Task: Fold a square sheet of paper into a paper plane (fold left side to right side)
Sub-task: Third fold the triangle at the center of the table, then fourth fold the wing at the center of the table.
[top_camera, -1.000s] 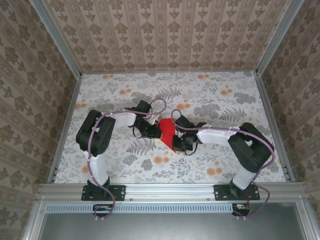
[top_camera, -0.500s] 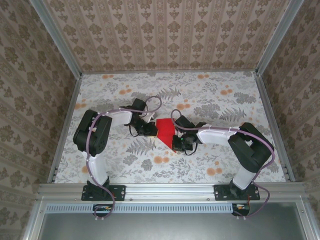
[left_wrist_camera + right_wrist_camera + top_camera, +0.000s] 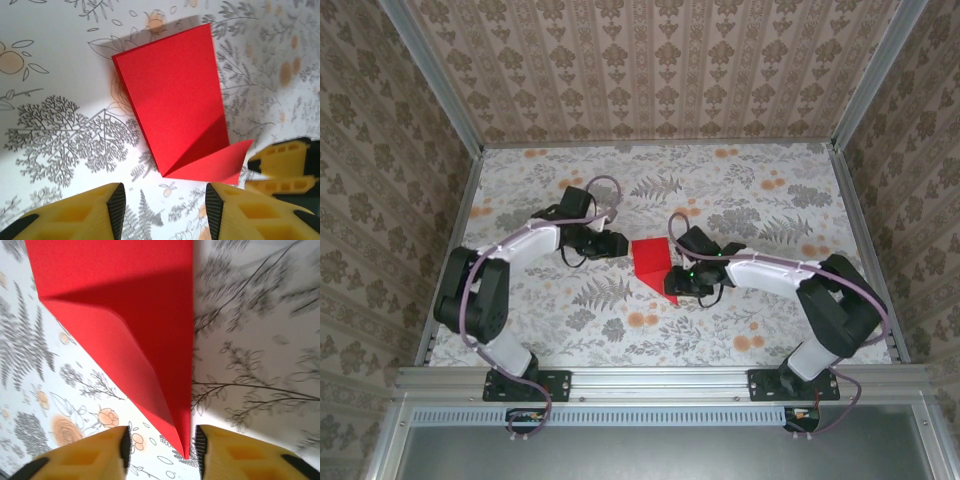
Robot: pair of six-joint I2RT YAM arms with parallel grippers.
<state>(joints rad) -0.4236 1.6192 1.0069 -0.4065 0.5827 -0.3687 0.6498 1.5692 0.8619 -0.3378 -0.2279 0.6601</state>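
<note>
Left arm has swung out wide and drawn the left gripper (image 3: 619, 245) back from the red sheet of paper (image 3: 650, 258), and both pairs of fingers have parted within the last second. The sheet, folded narrow with one corner turned over into a point, lies on the floral table (image 3: 770, 190). The left gripper sits just off the sheet's left edge, jaws partly apart and holding nothing; its fingers (image 3: 107, 212) stop short of the paper (image 3: 175, 100). The right gripper (image 3: 677, 287) stands at the sheet's near right corner, jaws partly open, with the paper's pointed tip (image 3: 125, 305) lying unpinched between its fingertips (image 3: 120, 445).
</note>
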